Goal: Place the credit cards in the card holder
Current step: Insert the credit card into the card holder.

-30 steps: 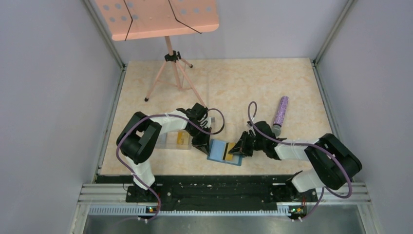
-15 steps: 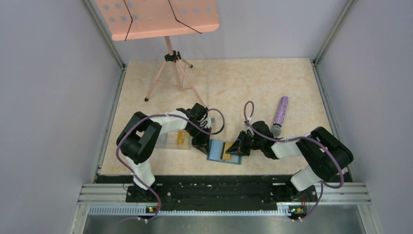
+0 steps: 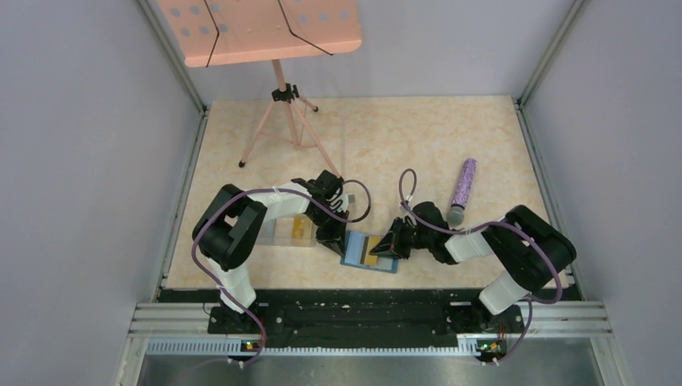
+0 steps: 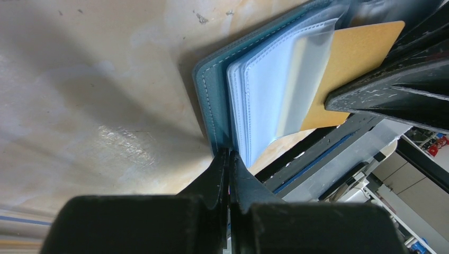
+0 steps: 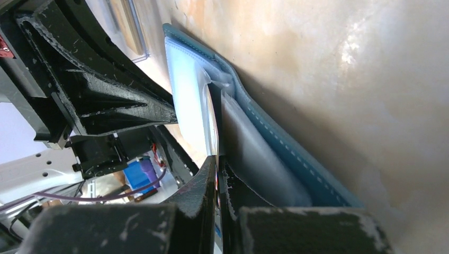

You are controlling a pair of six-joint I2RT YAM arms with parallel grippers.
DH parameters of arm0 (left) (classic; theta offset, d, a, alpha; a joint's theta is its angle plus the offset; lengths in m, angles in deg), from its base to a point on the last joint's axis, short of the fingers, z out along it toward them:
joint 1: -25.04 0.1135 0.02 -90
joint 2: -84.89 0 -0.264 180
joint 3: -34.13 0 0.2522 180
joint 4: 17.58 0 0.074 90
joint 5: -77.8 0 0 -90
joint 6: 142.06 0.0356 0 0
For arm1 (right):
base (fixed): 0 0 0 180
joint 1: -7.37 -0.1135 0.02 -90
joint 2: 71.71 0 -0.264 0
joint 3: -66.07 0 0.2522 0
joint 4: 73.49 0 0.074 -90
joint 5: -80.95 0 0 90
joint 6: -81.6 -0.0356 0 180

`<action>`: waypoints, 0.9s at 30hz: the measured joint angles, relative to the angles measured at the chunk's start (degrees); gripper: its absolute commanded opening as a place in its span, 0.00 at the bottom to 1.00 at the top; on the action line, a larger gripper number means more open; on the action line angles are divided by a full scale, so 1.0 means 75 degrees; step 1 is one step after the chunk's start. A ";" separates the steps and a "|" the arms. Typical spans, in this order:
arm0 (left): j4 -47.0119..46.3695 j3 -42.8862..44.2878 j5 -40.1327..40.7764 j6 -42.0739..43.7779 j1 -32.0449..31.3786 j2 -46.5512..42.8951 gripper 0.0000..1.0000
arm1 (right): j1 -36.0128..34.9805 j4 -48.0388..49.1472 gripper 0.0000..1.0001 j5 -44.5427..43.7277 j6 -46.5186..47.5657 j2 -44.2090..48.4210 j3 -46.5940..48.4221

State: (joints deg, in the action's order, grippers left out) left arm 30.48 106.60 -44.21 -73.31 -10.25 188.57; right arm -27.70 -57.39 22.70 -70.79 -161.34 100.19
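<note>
The teal card holder [image 3: 359, 256] lies open near the table's front edge, its pale blue slots [image 4: 275, 79] facing up. My left gripper [image 3: 332, 240] is shut on the holder's left edge [image 4: 214, 106], and its tips [image 4: 229, 154] meet right at the front corner. A yellow-gold credit card [image 3: 372, 247] lies partly inside a slot, its outer half [image 4: 355, 53] sticking out to the right. My right gripper [image 3: 391, 241] is shut on that card, which shows edge-on between its tips [image 5: 217, 161], next to the teal cover [image 5: 280, 145].
A clear plastic box [image 3: 281, 232] holding another yellow card [image 3: 303, 229] sits just left of the left gripper. A purple glitter microphone [image 3: 464, 185] lies right of centre. A pink music stand [image 3: 277, 88] stands at the back left. Metal rails border the table.
My right arm has slid left with the yellow card, which now sits deeper in the holder's slot. The left gripper has kept its place on the holder.
</note>
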 measured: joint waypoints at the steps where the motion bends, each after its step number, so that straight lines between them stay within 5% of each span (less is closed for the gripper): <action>1: 0.0006 0.0000 0.0000 0.0000 0.0000 0.0000 0.00 | -0.0029 0.0090 0.04 0.0012 -0.0026 -0.0085 0.0017; 10: 0.0079 0.0000 0.0012 0.0003 0.0015 0.0000 0.00 | -0.0463 -0.0912 0.25 -0.0274 0.0230 -0.0431 0.0918; 19: 0.0032 0.0000 -0.0017 0.0000 0.0012 0.0000 0.00 | -0.0746 -0.3695 0.62 -0.1195 0.0991 0.0055 0.2253; 27: 0.0015 0.0000 -0.0023 -0.0006 0.0012 0.0000 0.00 | -0.1008 -0.5301 0.71 -0.1955 0.1384 0.0140 0.3013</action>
State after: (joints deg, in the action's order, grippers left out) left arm 30.59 106.60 -44.38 -73.36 -10.16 188.57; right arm -35.26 -97.14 8.03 -60.41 -160.29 122.79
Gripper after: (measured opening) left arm 0.010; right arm 0.689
